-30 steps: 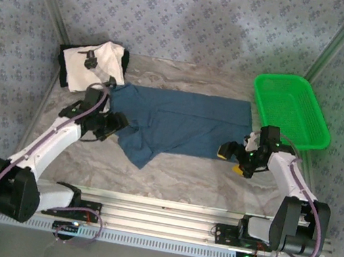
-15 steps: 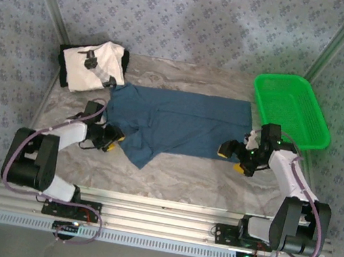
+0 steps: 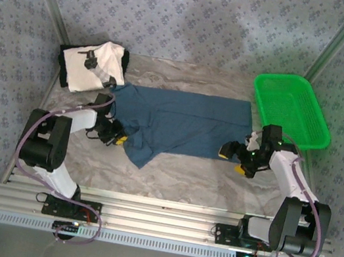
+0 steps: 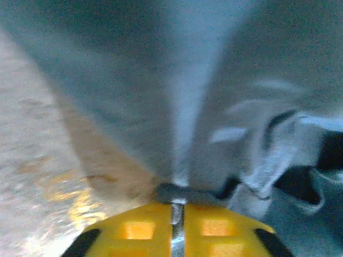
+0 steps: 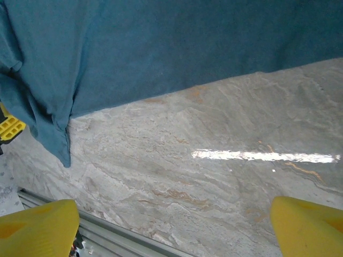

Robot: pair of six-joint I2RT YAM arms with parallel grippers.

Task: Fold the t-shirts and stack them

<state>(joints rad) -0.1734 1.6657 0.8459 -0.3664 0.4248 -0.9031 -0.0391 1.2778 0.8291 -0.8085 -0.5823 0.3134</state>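
The dark teal-blue cloth t-shirt [image 3: 180,120] lies spread flat across the middle of the marbled grey tabletop [image 3: 184,174] in the top view. Its long side runs left to right, and a rumpled, pointed flap reaches toward the lower left of the frame. The white cloth t-shirt with a black-grey print and dark trim [image 3: 93,65] sits bundled in the upper left corner of the tabletop, its lower right edge just beside the teal shirt's upper left corner. A green plastic basket [image 3: 289,109] stands at the upper right, near the teal shirt's right end.

The left hand [image 3: 116,137] is down at the teal shirt's left edge, closed on the cloth. In the blurred left wrist view, the yellow fingers [image 4: 139,230] meet at the bottom centre and blue fabric draws into a pinch at their tip.

The right hand [image 3: 231,160] sits low just below the shirt's lower right edge, spread wide and holding nothing. In the right wrist view its yellow fingertips [image 5: 37,225] sit in the two bottom corners. Bare tabletop lies between them, and the shirt's hem crosses the upper part of the frame.
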